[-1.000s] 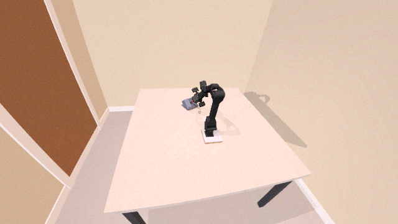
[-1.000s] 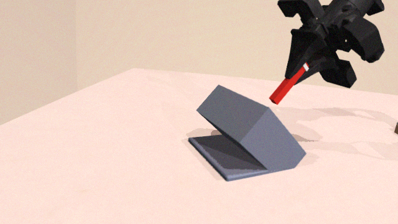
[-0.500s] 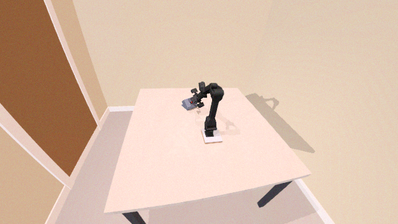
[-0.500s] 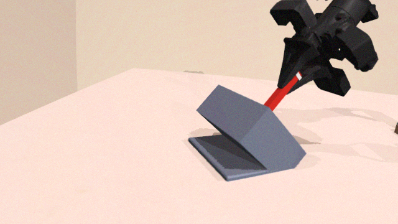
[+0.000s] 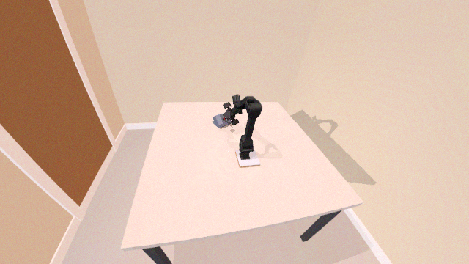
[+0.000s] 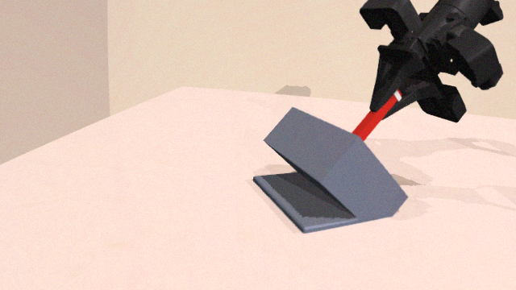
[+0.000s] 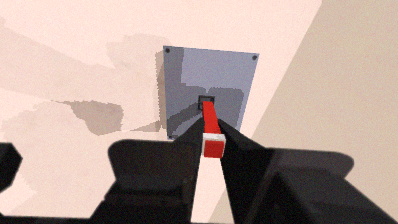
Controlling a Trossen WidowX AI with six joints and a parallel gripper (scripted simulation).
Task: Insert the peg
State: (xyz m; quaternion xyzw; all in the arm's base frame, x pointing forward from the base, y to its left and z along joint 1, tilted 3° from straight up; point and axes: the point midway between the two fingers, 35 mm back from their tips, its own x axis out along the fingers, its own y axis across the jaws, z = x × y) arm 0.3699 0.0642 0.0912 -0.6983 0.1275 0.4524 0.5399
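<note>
The red square-section peg, with a white band near its top end, is tilted. My gripper is shut on it, with the peg pointing down toward the sloped panel. The blue-grey sloped panel stands on its base plate. Its square hole shows in the wrist view, and the peg's lower end overlaps it there. In the exterior view that end is hidden behind the panel's upper edge, so whether it is inside the hole I cannot tell.
The table carries the arm's white base plate, well to the front of the panel. Dark screws mark the panel's corners. Shadows of the arm fall on the panel and table. Walls stand beyond the table.
</note>
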